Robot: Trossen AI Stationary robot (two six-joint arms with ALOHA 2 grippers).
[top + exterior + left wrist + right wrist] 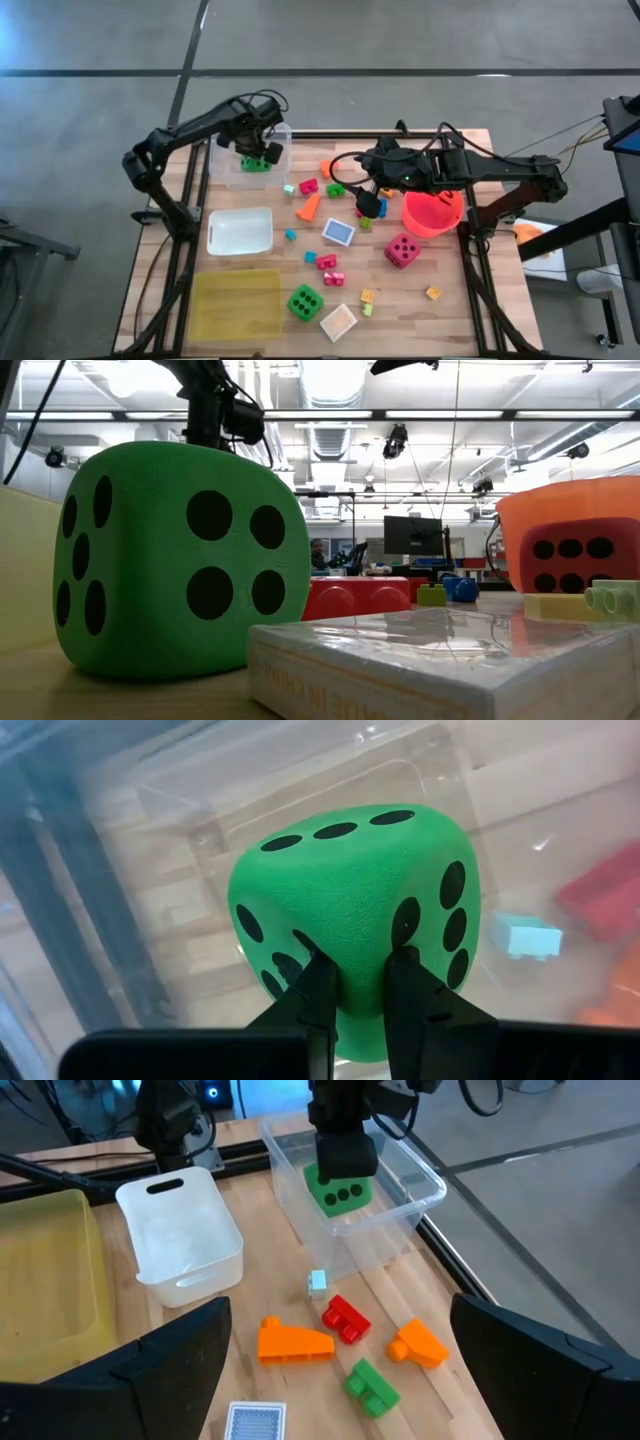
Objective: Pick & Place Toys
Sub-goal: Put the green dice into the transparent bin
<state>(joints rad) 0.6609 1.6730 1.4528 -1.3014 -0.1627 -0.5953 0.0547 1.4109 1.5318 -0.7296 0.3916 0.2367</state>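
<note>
Our left gripper (pixel 360 982) pinches a green die (pixel 355 910), fingers nearly closed into its soft foam, holding it over the clear tub (pixel 225 165) at the table's far left. Our right gripper (pixel 368 203) stands wide open and empty mid-table, beside the orange bucket (pixel 432 212).

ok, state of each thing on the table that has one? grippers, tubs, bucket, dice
left gripper: shut on the green die, over the clear tub
right gripper: open, empty, above the table middle
clear tub: open top, the held green die at its mouth
white tub: open, looks empty
yellow tub: open, looks empty
orange bucket: upright, open
second green die: loose on the table
pink die: loose on the table
</note>
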